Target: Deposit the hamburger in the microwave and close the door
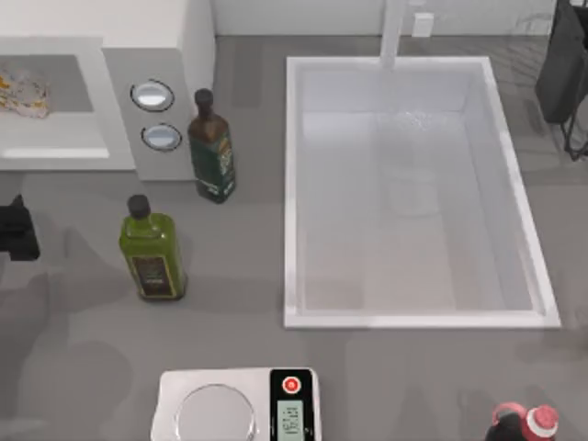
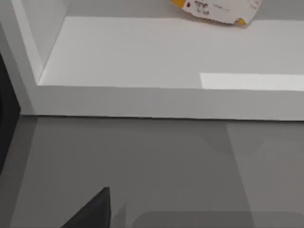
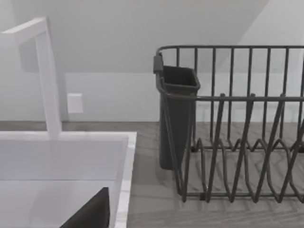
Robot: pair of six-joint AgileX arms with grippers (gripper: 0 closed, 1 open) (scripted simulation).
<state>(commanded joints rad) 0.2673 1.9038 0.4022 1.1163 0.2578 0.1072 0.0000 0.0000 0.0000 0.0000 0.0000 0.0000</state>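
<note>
Two steps remain, I judge: the hamburger (image 1: 23, 94) already lies inside the microwave (image 1: 110, 83), beyond the left gripper (image 1: 16, 230) at the table's left edge; whether its fingers are open I cannot tell. From the left wrist, the hamburger (image 2: 216, 10) rests deep in the cavity ahead. Next the door needs swinging shut.

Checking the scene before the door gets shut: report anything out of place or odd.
Nothing spilled or damaged. The hamburger already lies inside the microwave. Both bottles stand upright on the table beside it.
</note>
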